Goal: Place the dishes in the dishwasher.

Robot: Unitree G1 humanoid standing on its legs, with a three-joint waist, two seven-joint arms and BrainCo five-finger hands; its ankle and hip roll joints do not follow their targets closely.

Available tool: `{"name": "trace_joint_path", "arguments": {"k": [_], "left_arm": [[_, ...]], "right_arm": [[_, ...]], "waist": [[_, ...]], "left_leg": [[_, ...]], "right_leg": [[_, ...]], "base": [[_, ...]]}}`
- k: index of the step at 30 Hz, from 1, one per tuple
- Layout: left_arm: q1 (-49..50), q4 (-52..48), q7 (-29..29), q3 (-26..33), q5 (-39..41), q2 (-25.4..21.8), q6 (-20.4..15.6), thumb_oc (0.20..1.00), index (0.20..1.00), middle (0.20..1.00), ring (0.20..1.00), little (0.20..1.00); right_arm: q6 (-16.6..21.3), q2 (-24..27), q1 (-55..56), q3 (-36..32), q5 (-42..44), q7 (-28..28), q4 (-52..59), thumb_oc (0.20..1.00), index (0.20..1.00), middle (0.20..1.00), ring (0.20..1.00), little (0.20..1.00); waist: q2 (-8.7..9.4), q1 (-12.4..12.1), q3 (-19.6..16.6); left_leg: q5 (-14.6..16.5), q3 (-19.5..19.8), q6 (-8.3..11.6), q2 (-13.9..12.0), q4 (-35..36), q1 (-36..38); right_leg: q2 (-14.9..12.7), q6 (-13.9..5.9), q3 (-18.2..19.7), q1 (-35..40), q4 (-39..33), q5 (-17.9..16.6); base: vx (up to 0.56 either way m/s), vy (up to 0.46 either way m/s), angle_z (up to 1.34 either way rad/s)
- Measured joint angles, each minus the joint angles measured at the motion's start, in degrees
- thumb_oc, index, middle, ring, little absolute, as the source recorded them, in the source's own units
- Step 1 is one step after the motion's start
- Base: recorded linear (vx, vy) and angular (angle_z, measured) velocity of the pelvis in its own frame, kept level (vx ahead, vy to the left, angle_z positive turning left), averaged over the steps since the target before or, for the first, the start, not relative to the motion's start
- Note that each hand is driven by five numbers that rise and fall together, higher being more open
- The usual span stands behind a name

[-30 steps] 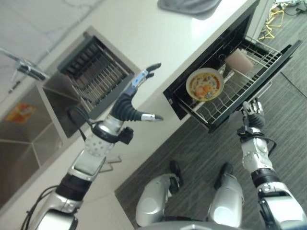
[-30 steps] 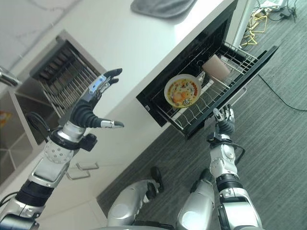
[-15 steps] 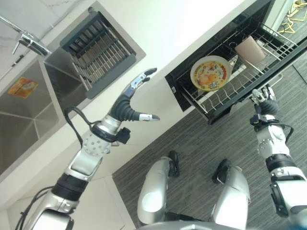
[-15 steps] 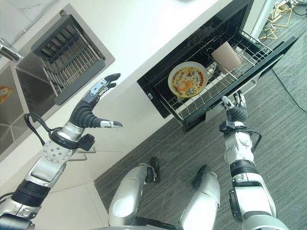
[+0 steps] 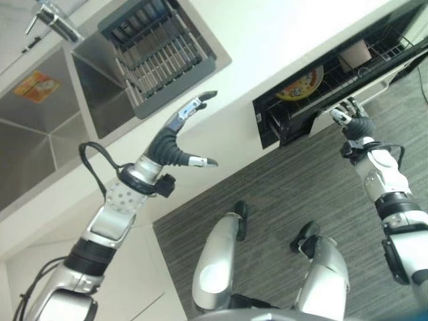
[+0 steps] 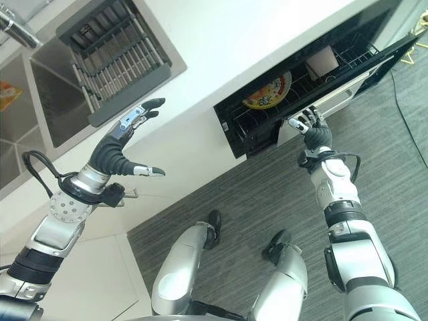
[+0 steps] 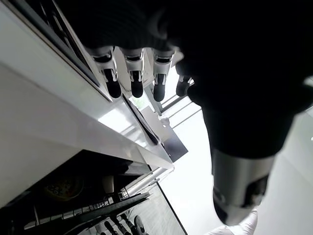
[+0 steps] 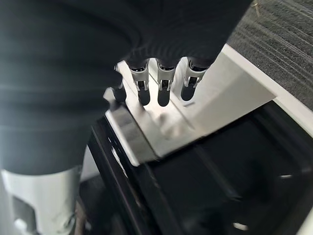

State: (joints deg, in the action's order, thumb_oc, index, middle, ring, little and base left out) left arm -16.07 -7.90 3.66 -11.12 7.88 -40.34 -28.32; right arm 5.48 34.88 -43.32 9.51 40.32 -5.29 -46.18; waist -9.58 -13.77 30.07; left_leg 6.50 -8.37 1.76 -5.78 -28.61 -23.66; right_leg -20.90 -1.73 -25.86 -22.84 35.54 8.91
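Left eye view: our left hand (image 5: 175, 137) hangs spread and empty above the counter (image 5: 281, 33), clear of the work. Right of it, the plate (image 6: 267, 93) sits racked in the dishwasher drawer (image 6: 314, 73), so our right hand (image 6: 313, 127) lays straight fingers on its front, apparently to close it.

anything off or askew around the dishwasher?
Nothing stands out. The plate lies face up in the dishwasher drawer with a cup behind it; the right hand lies flat on the drawer front, the left hand is open over the counter.
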Motion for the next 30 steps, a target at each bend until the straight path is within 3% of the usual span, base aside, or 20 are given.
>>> {"name": "trace_joint_path", "arguments": {"k": [11, 30], "left_arm": [[-0.09, -0.04, -0.1, 0.0, 0.09, -2.72, -1.54, 1.0, 1.0, 1.0, 1.0, 1.0], [2.27, -1.15, 1.19, 2.23, 5.8, -9.33, -2.28, 1.0, 1.0, 1.0, 1.0, 1.0]], "right_arm": [[-2.58, 1.85, -5.77, 5.66, -0.89, -1.62, -1.63, 1.0, 1.0, 1.0, 1.0, 1.0], [-3.04, 5.05, -6.75, 6.28, -0.35, -3.75, -10.99, 1.0, 1.0, 1.0, 1.0, 1.0]], "waist": [[0.31, -1.83, 0.2], [1.18, -4.21, 0.74]], "left_leg": [[-2.02, 1.94, -0.46, 1.86, 4.6, 1.78], [-3.8, 5.26, 0.2, 2.21, 6.86, 3.98]], "right_leg": [[-0.54, -1.35, -3.3, 3.87, -4.04, -1.15], [-0.37, -1.7, -8.12, 8.93, -5.44, -0.37]], "base": [[0.04, 0.051, 0.14], [0.05, -0.03, 0.1]]}}
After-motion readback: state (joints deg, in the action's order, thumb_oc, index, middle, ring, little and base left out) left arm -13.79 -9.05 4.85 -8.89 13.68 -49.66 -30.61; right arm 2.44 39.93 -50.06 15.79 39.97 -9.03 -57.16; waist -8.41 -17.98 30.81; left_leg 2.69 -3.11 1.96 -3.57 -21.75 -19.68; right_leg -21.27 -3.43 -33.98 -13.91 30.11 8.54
